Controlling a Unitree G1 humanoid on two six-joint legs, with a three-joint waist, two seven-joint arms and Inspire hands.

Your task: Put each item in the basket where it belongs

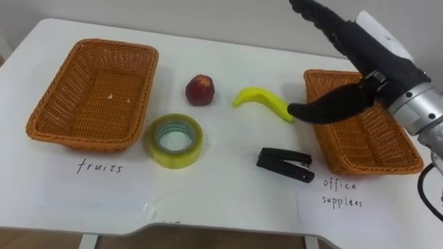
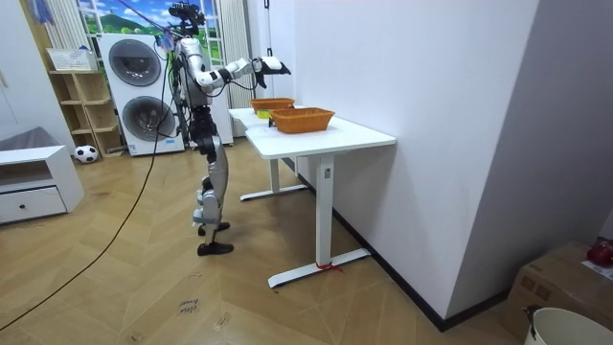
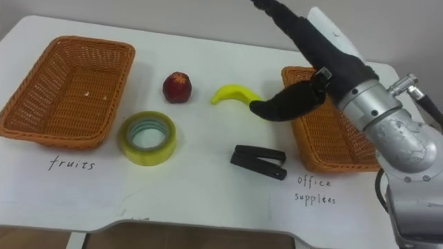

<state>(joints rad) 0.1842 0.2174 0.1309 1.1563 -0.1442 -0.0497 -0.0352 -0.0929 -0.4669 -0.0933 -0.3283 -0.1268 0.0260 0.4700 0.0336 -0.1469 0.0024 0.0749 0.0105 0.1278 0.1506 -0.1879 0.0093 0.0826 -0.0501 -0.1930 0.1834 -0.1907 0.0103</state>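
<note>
1. Far left of the frame is the fruit basket (image 1: 90, 93), brown wicker, on the white tabletop (image 1: 228, 59). All that's in it is a couple of pale specks on its floor. There's a handwritten label (image 1: 100, 167) on the tabletop just below it.
2. Just beside its lower right corner is a yellow-green tape roll (image 1: 174, 140), lying flat.
3. Above the tape, a red apple (image 1: 200, 90) sits on its own between that basket and the banana (image 1: 261, 102).
4. The banana lies a bit right of centre, with its right end near the other basket's left rim.
5. Lower down there's a black stapler (image 1: 284, 164), closed, near that basket's lower left corner.
6. On the right is the office basket (image 1: 360, 142). The floor that shows is bare weave.
7. Upper right, the right hand (image 1: 377, 66) hovers over that basket's upper left corner and hides part of the rim. Its fingers (image 1: 325, 21) are straight and released, holding nothing, and the thumb sticks out left with its tip close to the banana's end.
</note>
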